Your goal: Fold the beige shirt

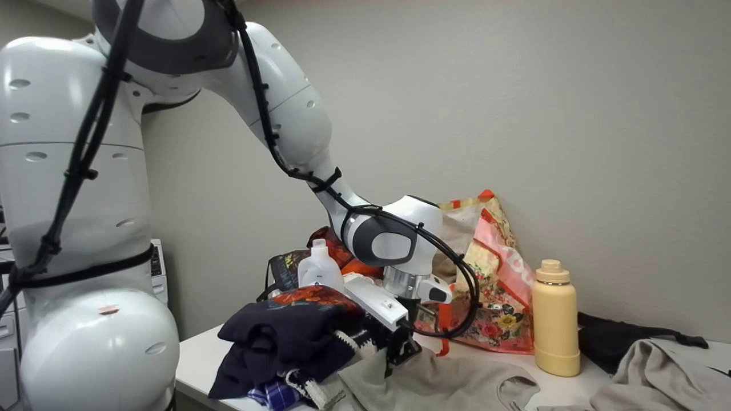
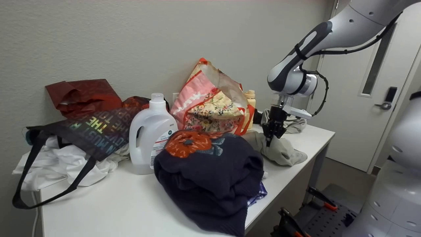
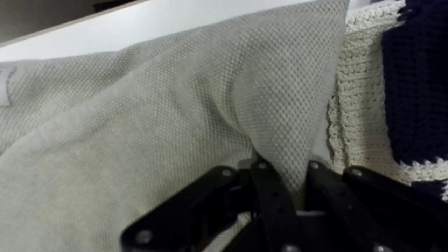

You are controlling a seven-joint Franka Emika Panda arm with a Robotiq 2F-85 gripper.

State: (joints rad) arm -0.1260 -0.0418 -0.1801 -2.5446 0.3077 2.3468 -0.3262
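Two fingers (image 3: 274,199) of my gripper (image 3: 288,166) pinch a raised fold of the beige shirt (image 3: 133,147), a cream-and-navy knit (image 3: 365,91) just beside it. The shirt lies on the white table (image 3: 87,38), a bare strip between it and the edge; open tabletop also shows toward the yellow bottle (image 1: 555,319).

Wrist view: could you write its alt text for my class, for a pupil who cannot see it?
The gripper, at the bottom, pinches a raised fold of the beige shirt, which fills most of the picture. Cream-and-navy knitwear lies at the right edge, and the white table shows along the top.
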